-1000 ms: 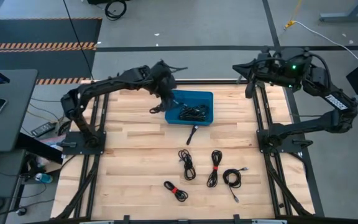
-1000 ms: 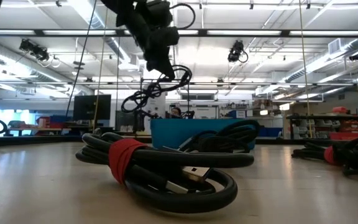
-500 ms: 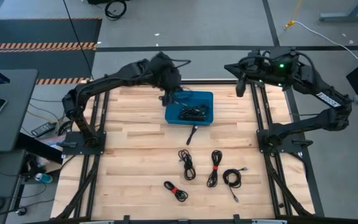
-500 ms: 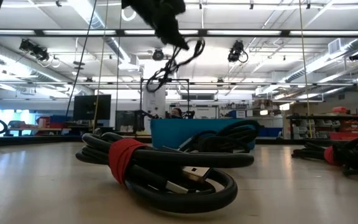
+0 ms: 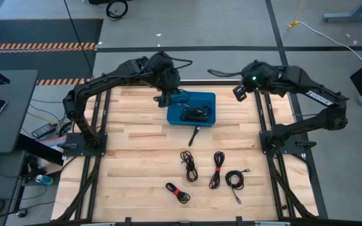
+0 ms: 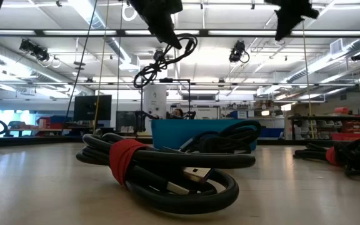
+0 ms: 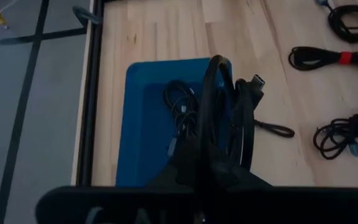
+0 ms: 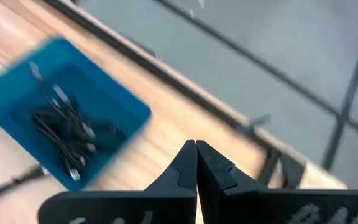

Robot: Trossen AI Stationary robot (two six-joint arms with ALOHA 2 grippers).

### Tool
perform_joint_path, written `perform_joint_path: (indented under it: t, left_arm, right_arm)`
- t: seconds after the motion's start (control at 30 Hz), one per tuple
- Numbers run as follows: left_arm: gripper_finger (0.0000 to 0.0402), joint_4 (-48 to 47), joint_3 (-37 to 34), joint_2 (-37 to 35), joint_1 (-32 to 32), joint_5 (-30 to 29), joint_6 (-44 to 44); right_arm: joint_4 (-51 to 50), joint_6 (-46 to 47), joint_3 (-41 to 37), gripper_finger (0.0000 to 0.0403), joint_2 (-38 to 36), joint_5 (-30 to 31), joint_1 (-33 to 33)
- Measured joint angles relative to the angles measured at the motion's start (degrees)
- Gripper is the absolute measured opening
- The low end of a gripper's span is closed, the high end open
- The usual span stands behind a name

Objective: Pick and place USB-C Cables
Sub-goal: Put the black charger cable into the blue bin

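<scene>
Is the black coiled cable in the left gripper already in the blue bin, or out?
Out. The black coiled cable hangs from the shut left gripper, well above the blue plastic bin in the low view.

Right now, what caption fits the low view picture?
Left gripper dangles a black cable above the blue bin.

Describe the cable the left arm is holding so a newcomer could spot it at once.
Start at the blue bin near the far edge of the wooden table. Just above its left corner hangs the left claw, shut on a black cable bundle. It is the only cable off the table; the rest lie in the bin or on the wood.
</scene>
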Motion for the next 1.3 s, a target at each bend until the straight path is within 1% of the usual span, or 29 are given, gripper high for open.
perform_joint_path:
  t: [0.23, 0.33, 0.4, 0.5, 0.6, 0.7, 0.83, 1.0, 1.17, 1.3]
  left_arm:
    - [0.0005, 0.8, 0.0, 0.0, -0.4, 0.0, -1.4]
    - [0.0005, 0.8, 0.0, 0.0, -0.7, 0.0, -2.5]
    - [0.0005, 0.8, 0.0, 0.0, -0.7, 0.0, -2.9]
    - [0.0005, 0.8, 0.0, 0.0, -0.7, 0.0, -3.0]
    - [0.0005, 0.8, 0.0, 0.0, -0.7, 0.0, -3.2]
    - [0.0005, 0.8, 0.0, 0.0, -0.8, 0.0, -3.3]
    - [0.0005, 0.8, 0.0, 0.0, -0.7, 0.0, -3.5]
    - [0.0005, 0.8, 0.0, 0.0, -0.8, 0.0, -4.2]
    - [0.0005, 0.8, 0.0, 0.0, -0.8, 0.0, -4.2]
    - [0.0005, 0.8, 0.0, 0.0, -0.7, 0.0, -4.2]
  right_arm:
    - [1.6, 8.1, -11.6, 0.0000, 0.4, -2.3, 0.0]
    - [5.1, 10.6, -17.7, 0.0000, 0.2, -2.9, 0.0]
    - [9.3, 11.4, -21.9, 0.0000, 0.2, -5.1, -0.4]
    - [19.4, 11.3, -28.2, 0.0000, 0.2, -9.6, -1.1]
    - [29.5, 10.7, -33.8, 0.0000, 0.3, -11.8, -1.6]
    - [37.3, 11.0, -38.2, 0.0000, 0.3, -14.0, -2.5]
    - [43.8, 11.4, -42.4, 0.0000, 0.3, -16.2, -3.7]
    - [49.3, 11.8, -46.1, 0.0000, 0.3, -18.5, -5.0]
    - [54.0, 11.8, -47.4, 0.0000, 1.4, -19.2, -5.3]
    - [58.3, 11.1, -47.4, 0.0000, 4.2, -21.3, -5.3]
